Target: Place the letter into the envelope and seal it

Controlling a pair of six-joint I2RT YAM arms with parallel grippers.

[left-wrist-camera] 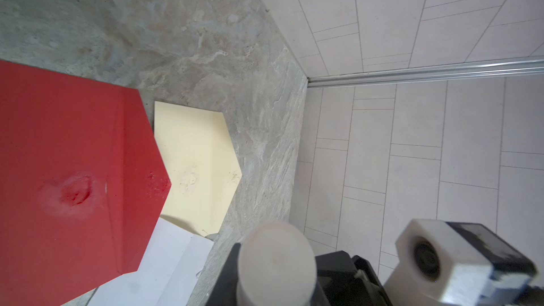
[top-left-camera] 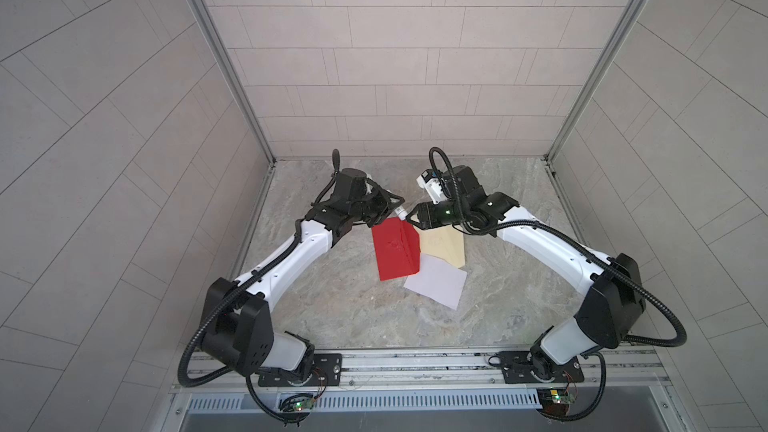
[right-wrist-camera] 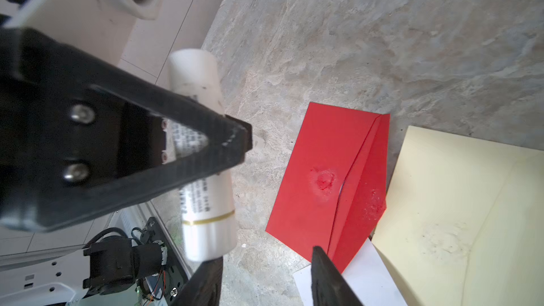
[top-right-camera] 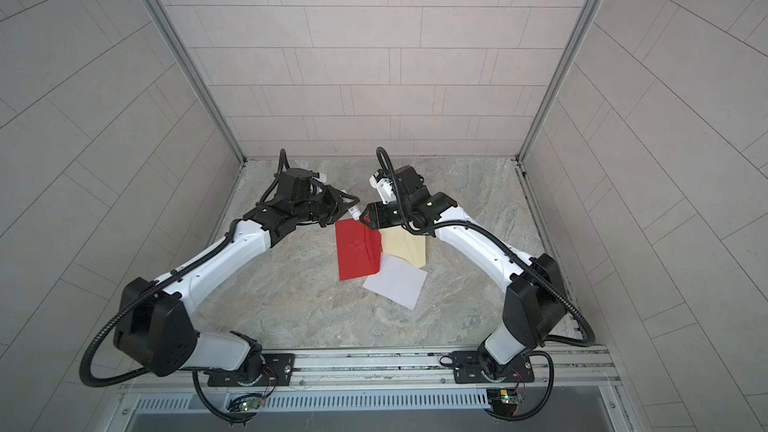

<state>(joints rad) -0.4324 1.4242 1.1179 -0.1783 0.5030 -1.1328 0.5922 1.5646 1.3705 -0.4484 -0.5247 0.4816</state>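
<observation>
A red envelope (top-left-camera: pixel 395 253) (top-right-camera: pixel 357 251) lies mid-table with its pointed flap (right-wrist-camera: pixel 368 178) half raised. A cream envelope (top-left-camera: pixel 446 245) (left-wrist-camera: pixel 194 157) lies beside it, flap open. The white letter (top-left-camera: pixel 436 286) (right-wrist-camera: pixel 362 275) lies flat, its corner tucked under both. My left gripper (top-left-camera: pixel 397 207) (left-wrist-camera: pixel 276 275) is shut on a white glue stick (right-wrist-camera: pixel 206 201) (top-right-camera: pixel 354 213), held above the red envelope's far corner. My right gripper (top-left-camera: pixel 411 218) (right-wrist-camera: pixel 265 257) faces it, open, with nothing between its fingers; the stick's end hangs just by one fingertip (right-wrist-camera: pixel 212 266).
The marble tabletop (top-left-camera: pixel 332 305) is walled by tiled panels at the back and sides, with metal rails (top-left-camera: pixel 266 184) at the corners. Both grippers nearly touch over the far end of the envelopes. The arm bases (top-left-camera: pixel 291 367) stand on the front rail.
</observation>
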